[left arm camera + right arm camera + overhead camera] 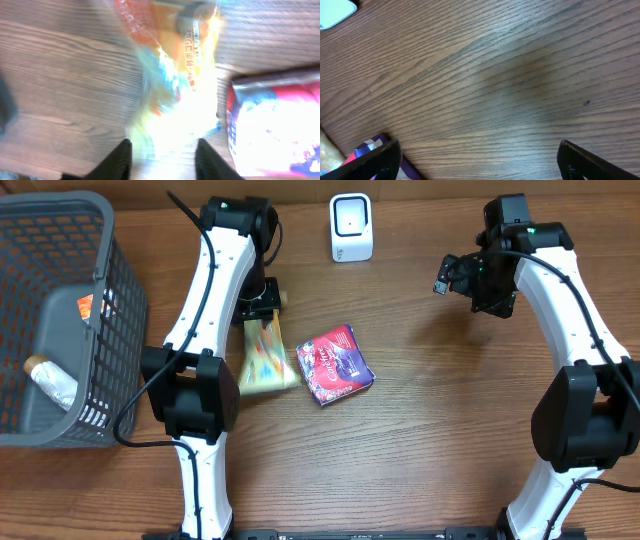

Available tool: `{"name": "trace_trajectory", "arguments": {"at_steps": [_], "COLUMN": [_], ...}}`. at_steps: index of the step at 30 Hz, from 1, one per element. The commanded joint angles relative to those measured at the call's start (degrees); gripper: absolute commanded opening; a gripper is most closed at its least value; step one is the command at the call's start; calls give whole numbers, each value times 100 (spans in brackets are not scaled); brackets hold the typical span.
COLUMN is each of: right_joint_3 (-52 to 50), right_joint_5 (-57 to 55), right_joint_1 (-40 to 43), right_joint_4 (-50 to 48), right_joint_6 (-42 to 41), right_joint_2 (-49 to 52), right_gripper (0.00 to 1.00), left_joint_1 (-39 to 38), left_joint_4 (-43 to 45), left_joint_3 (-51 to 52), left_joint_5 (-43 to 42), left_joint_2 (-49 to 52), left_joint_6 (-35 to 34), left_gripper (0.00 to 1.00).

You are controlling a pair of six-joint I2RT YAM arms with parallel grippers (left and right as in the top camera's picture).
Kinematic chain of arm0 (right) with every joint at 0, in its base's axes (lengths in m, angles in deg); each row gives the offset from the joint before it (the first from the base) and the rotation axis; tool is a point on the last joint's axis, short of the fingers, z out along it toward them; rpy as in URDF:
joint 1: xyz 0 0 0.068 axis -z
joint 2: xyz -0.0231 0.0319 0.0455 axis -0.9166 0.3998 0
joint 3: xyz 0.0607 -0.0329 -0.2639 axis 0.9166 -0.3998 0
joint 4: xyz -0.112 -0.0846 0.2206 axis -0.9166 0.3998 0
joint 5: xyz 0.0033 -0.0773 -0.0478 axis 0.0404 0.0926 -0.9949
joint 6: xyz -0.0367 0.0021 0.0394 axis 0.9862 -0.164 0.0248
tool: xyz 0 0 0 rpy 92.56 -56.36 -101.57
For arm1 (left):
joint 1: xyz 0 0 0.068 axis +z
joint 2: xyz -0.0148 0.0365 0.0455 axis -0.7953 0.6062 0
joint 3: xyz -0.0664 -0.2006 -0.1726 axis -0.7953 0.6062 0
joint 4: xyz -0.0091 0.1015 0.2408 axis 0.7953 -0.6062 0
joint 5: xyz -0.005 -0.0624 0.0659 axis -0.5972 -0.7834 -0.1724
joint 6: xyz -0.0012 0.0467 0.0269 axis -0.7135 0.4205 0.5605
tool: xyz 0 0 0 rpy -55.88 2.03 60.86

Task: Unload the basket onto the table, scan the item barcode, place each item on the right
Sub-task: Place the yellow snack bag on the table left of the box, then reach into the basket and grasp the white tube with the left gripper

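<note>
At the table's left-centre, your left gripper [164, 152] is hovering over the upper end of the yellow snack bag [266, 362]. Its fingers are standing partly spread, and the bag is falling from them, just left of the red-and-purple packet [335, 366]. Your right gripper [479, 161] is hanging wide open over bare wood, right of the white scanner [351, 228].

— Soft, even light from overhead here; the table [430, 440] carries only faint shadows.
— The left wrist view is poor, though: the yellow packet [175, 100] is smeared with blur and glares white.
— The right wrist's view is sharper, with one dull shadow mid-wood.
</note>
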Motion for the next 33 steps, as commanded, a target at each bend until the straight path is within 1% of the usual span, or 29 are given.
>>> {"name": "trace_trajectory", "arguments": {"at_steps": [1,2,4,5,7,8,10,11,13,14,17,20,23,27,29,31,33], "right_joint_3": [162,162,162,162,162,162,162,162,162,162,162,162,162,162,162,162,162], "right_joint_5": [-37,-37,-37,-37,-37,-37,-37,-37,-37,-37,-37,-37,-37,-37,-37,-37,-37], "right_joint_1": [2,2,2,2,2,2,2,2,2,2,2,2,2,2,2,2,2], "right_joint_4": [-13,-11,-11,-11,-11,-11,-11,-11,-11,-13,-11,-13,-13,-13,-11,-11,-11], "right_joint_6": [-24,-24,-24,-24,-26,-26,-24,-24,-26,-24,-26,-24,-24,-24,-26,-26,-24], "right_joint_2": [-155,-155,-155,-155,-155,-155,-155,-155,-155,-155,-155,-155,-155,-155,-155,-155,-155], "right_gripper": [100,100,100,100,100,100,100,100,100,100,100,100,100,100,100,100,100], "left_joint_1": [9,9,17,31,90,140,271,367,603,734,1303,2103,3226,4599,5160,5460,5615], "left_joint_4": [-15,-15,-15,-15,-15,-15,-13,-13,-13,-13,-11,37,199,216,111,-13,-13], "left_joint_3": [-15,-26,-107,-195,-487,-710,-1158,-1427,-1945,-2164,-2752,-3012,-3032,-2959,-2852,-2789,-2640], "left_joint_5": [-752,-846,-909,-894,-824,-767,-697,-664,-518,-413,116,483,511,444,118,-157,-205], "left_joint_2": [-70,-87,-162,-229,-376,-492,-721,-872,-1187,-1342,-1849,-2306,-2594,-2446,-2225,-1989,-1744], "left_joint_6": [492,516,533,533,535,535,533,531,529,527,422,243,151,-385,-527,-522,-282], "left_gripper": [47,46,41,40,43,45,54,61,79,85,100,100,100,100,100,100,100]}}
